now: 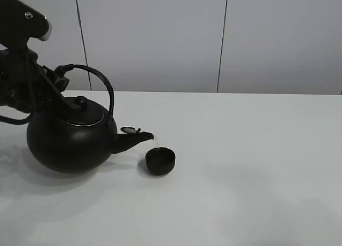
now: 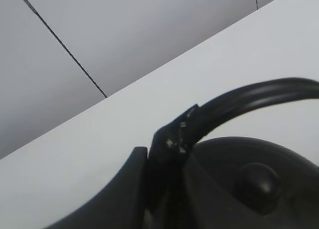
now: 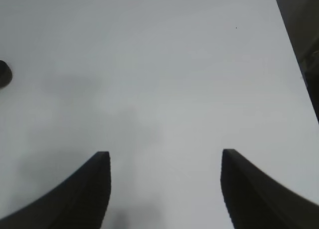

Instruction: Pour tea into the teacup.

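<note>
A large black kettle [image 1: 69, 141] with an arched handle [image 1: 104, 83] leans spout-down at the table's left. A thin stream runs from its spout [image 1: 140, 135] into the teacup [image 1: 160, 161], a small matte black bowl-like cup standing just right of the spout. My left gripper [image 1: 59, 77] is shut on the handle's rear end. The left wrist view shows the fingers [image 2: 124, 189] clamped on the handle [image 2: 249, 97] above the lid knob [image 2: 256, 181]. My right gripper [image 3: 165, 157] is open over bare table with nothing between its fingers. The teacup [image 3: 3, 73] peeks in at that view's edge.
The white table [image 1: 256, 166] stretches to the right of the cup, backed by a grey panelled wall [image 1: 160, 37]. A dark strip [image 3: 304, 35] borders the table in the right wrist view. The right arm is out of the exterior high view.
</note>
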Tool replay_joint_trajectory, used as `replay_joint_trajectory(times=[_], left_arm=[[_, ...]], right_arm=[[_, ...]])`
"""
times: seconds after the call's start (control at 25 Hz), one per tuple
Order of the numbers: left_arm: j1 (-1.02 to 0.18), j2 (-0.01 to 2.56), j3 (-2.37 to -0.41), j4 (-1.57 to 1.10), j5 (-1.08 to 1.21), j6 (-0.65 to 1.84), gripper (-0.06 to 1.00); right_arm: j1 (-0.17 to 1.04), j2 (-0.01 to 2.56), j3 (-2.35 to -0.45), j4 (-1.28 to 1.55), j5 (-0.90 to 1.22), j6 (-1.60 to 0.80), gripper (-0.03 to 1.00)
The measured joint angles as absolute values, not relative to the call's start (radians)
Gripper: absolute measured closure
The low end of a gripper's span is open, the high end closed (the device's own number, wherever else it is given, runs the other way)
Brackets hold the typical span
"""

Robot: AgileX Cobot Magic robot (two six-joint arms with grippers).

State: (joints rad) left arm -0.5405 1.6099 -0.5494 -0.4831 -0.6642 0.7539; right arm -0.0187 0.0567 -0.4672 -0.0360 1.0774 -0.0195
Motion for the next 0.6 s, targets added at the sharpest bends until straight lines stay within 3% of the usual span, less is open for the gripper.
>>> replay_joint_trajectory(times=[0.6], left_arm=[[-0.541,1.61,-0.549,-0.483,-0.657,0.754,0.83]], right_arm=[[-0.019,0.057,-0.467,-0.036,1.077,-0.019,0.53]])
